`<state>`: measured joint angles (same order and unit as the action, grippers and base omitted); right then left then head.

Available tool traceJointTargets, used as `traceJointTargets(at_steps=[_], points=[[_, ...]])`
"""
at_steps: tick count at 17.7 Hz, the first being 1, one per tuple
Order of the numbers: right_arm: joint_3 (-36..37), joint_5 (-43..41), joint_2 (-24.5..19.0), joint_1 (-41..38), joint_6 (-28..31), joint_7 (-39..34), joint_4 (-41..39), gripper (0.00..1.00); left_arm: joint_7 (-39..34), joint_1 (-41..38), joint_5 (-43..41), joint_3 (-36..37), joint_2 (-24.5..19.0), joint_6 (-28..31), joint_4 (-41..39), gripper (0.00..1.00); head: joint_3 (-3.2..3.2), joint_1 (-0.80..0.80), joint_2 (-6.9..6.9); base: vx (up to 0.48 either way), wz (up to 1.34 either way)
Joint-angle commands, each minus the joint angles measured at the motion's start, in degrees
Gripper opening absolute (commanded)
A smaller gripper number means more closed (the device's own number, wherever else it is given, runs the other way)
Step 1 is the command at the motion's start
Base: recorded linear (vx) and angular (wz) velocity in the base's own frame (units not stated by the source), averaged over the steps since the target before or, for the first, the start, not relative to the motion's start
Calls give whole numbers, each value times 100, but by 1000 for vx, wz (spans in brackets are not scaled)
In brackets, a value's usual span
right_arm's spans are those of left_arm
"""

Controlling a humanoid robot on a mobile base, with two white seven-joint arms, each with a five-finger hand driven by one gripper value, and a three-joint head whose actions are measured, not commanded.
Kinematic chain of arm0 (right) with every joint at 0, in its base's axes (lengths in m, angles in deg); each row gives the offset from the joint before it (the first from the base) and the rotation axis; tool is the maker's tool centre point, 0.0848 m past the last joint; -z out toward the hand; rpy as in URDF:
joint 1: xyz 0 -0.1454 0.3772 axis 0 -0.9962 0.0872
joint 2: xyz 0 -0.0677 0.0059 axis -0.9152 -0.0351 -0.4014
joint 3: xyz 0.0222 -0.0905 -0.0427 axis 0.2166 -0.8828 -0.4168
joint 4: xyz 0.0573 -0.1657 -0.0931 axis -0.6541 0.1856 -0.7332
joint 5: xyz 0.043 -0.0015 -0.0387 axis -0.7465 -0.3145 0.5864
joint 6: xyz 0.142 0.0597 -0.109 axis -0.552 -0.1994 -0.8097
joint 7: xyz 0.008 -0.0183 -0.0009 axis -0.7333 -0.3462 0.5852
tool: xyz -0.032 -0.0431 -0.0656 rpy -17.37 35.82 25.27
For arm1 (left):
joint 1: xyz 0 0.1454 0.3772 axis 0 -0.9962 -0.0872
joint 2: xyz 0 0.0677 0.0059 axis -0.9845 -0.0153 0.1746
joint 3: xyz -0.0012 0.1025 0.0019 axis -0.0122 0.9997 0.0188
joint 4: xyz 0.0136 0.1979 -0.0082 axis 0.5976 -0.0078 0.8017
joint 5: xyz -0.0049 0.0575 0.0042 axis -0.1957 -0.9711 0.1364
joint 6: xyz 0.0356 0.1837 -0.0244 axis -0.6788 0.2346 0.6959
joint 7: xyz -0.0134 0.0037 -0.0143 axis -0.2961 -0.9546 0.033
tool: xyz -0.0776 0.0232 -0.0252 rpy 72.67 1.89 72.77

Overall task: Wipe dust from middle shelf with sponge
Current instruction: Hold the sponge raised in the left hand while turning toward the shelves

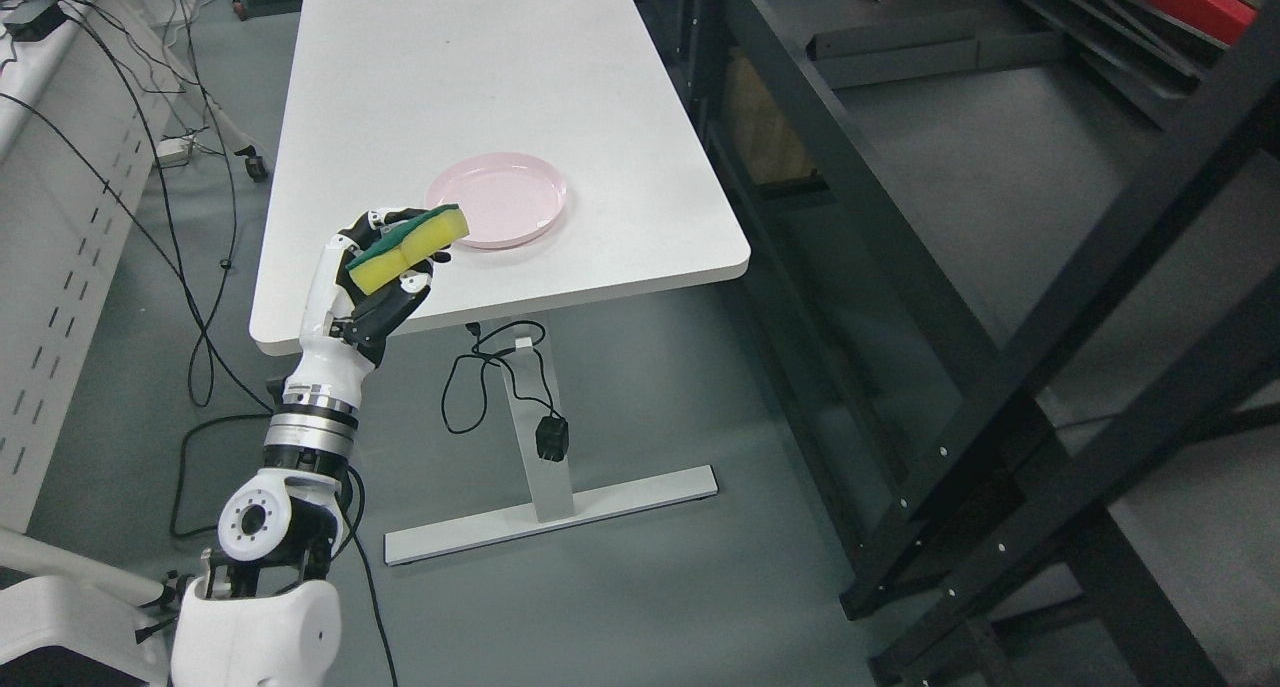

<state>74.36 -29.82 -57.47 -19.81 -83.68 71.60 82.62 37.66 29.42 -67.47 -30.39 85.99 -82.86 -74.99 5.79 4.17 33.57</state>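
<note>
The yellow rectangular sponge with a dark green scouring layer (pixel 408 248) is sitting in the robot's left hand (pixel 375 277), held up in the air over the near left part of the white rectangular table (pixel 480 87). The white and black fingers (pixel 385 219) are curling around the sponge's middle from behind and below, gripping it firmly, with both ends of the sponge sticking out past the hand. The green layer is facing up and away, the yellow foam facing toward the camera. The left arm is reaching up from the lower left corner of the head view, its white forearm crossing in front of the table's near edge.

A round pale pink plastic plate (pixel 498 199) is lying flat on the table close to its near edge, just beside the raised sponge's far end as seen from here.

The black metal shelf rack (pixel 960 297) is standing to the right of the table, its dark frame bars and grey boards filling the right side of the picture. Black cables (pixel 200 297) are trailing across the grey floor under and left of the table.
</note>
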Motion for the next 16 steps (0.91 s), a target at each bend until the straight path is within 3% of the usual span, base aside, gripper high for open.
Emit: traceJointTargets(at_steps=[1, 9, 16], points=[[2, 0, 100, 0, 4, -3, -100, 100, 12, 10, 0, 68, -97, -49, -141, 2, 0, 0, 0, -235, -426], [2, 0, 100, 0, 4, -3, -100, 100, 459, -209, -9, 313, -97, -269, -220, 2, 0, 0, 0, -257, -472], [2, 0, 100, 0, 4, -3, -100, 100, 557, -281, -481, 1711, -97, -603, -150, 2, 0, 0, 0, -216, -590]])
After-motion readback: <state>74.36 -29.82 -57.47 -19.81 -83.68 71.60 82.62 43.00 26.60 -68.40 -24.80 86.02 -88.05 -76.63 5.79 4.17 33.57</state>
